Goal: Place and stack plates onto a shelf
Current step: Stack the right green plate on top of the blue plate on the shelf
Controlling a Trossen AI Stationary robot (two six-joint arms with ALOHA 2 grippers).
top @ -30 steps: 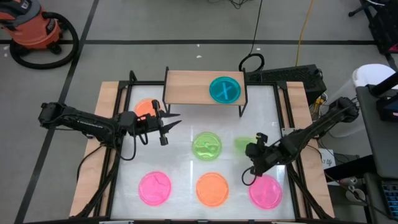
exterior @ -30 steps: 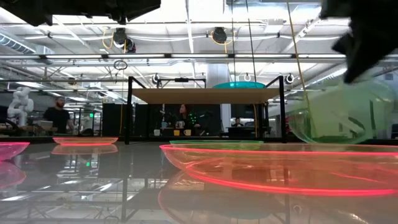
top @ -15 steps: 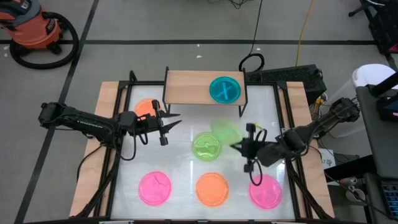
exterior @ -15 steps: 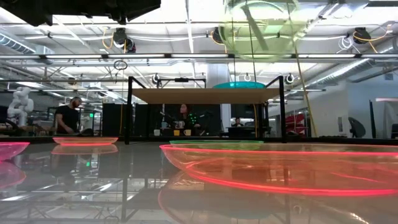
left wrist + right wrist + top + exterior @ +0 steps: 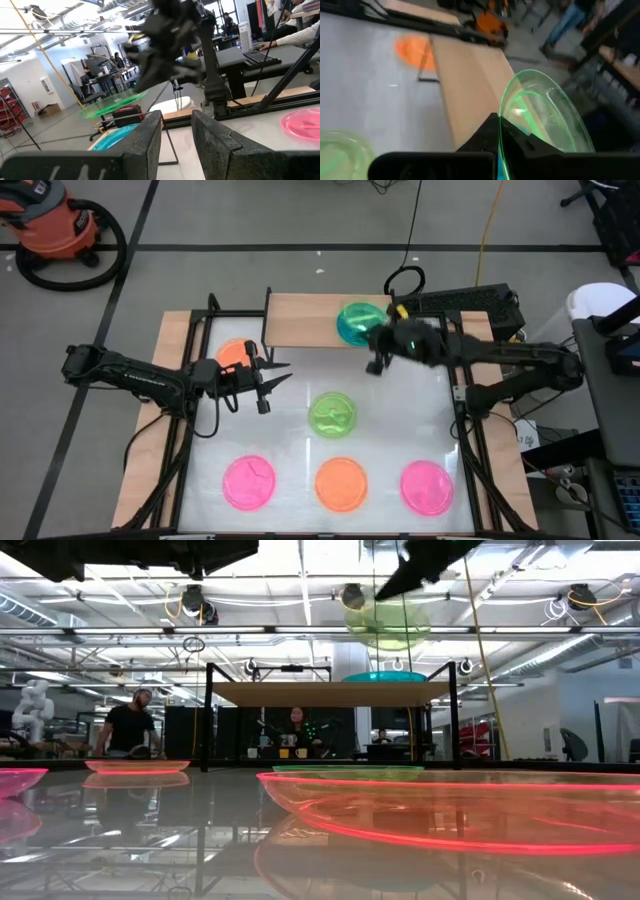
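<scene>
My right gripper is at the shelf, shut on a green plate that hovers over the teal plate lying on the shelf's right half. In the low view the green plate is clear above the teal plate. My left gripper waits open over the table's left part, beside an orange plate. On the tabletop lie a second green plate, two pink plates and another orange plate. My right gripper pinches the green plate's rim between its two fingers, on the edge nearest the arm. The fingers come roughly level, slanting in from the table's right and near side. The plate is lifted clear and tilted above the teal plate.
The shelf's left half is bare wood. Black shelf legs stand at its corners. The table's wooden frame rails run along both sides. People move in the room beyond the table.
My right gripper has risen from the table's right side and swung toward the far edge to the shelf, carrying the green plate. The plate now hangs above the teal plate.
</scene>
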